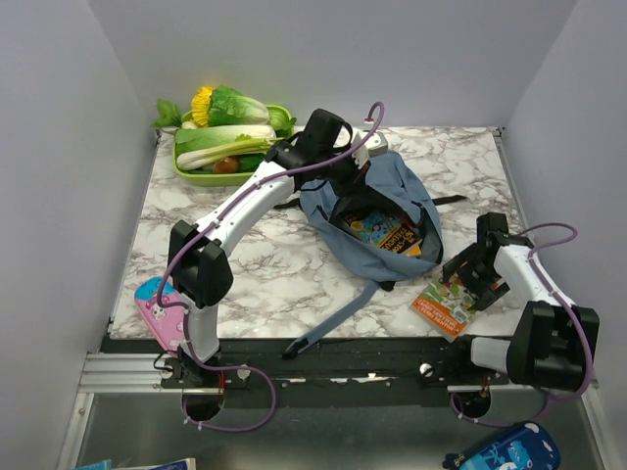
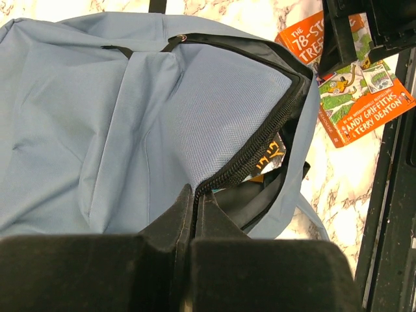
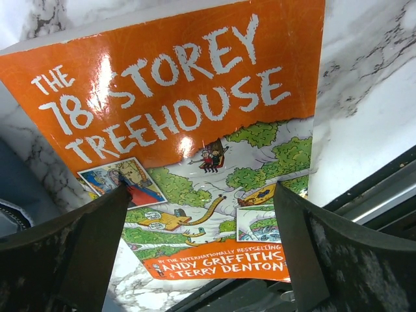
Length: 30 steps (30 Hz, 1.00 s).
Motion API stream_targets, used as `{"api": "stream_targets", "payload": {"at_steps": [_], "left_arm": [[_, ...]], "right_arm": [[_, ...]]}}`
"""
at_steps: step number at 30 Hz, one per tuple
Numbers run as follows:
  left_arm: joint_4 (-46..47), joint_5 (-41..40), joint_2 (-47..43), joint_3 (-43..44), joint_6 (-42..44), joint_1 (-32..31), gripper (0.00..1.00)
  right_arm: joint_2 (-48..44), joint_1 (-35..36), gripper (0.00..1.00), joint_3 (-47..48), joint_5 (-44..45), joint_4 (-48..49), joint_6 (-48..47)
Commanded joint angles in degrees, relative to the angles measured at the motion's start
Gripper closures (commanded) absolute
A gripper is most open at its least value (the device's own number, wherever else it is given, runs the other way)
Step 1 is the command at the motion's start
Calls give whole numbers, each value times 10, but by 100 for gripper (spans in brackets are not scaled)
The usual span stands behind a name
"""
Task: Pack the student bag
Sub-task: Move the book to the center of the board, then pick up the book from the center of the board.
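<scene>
With left pincer [image 2: 194, 195] shut on the zipper edge of the student bag [image 2: 97, 117], held its mouth open on the counter [image 1: 265, 264], and with right pincer [image 3: 201, 195] spread wide, hovered just above the orange book [image 3: 182, 97] beside it, seemingly to load that next.

Backpack [image 1: 392, 184]: dusty blue fabric, black zip + straps, dark lining. Book inside it [image 1: 384, 232]: dk cover w/ yellow-orange print. Treehouse book [image 3: 188, 130]: orange cover, white lettering, cartoon pic w/ green treetops on white; authors' names white on orange strip. Tabletop [image 1: 265, 269]: white marble, grey veins. Pencil case [image 1: 160, 311]: pink w/ light-blue bits. Tray [image 1: 191, 178]: lime green. Veg [image 1: 230, 137] in it: mostly green + white, some yellow, one red. Pouch [image 1: 505, 452]: dk blue, white print. Left arm [image 1: 240, 208]: white, black joints, purple cable.
</scene>
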Motion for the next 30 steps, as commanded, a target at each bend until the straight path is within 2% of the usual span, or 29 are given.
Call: {"api": "stream_targets", "payload": {"at_steps": [1,7,10,11,13,15,21,30], "left_arm": [[-9,4,-4,23,5,-1,100],[-19,-5,5,36,8,-1,100],[-17,-18,8,32,12,0,100],[-17,-19,8,31,12,-1,100],[-13,-20,8,21,14,0,100],[-4,-15,7,16,9,0,100],[4,-6,4,12,2,0,100],[4,2,-6,-1,6,0,100]], "right_arm": [[41,4,0,-13,-89,212,51],[55,4,6,29,-124,275,21],[21,3,7,10,-157,305,-12],[-17,3,7,5,-159,305,-20],[-58,3,1,-8,-147,293,-40],[-92,3,0,-9,-133,268,-64],[-52,3,3,5,-86,184,-60],[-93,3,0,-8,-44,115,-74]]}}
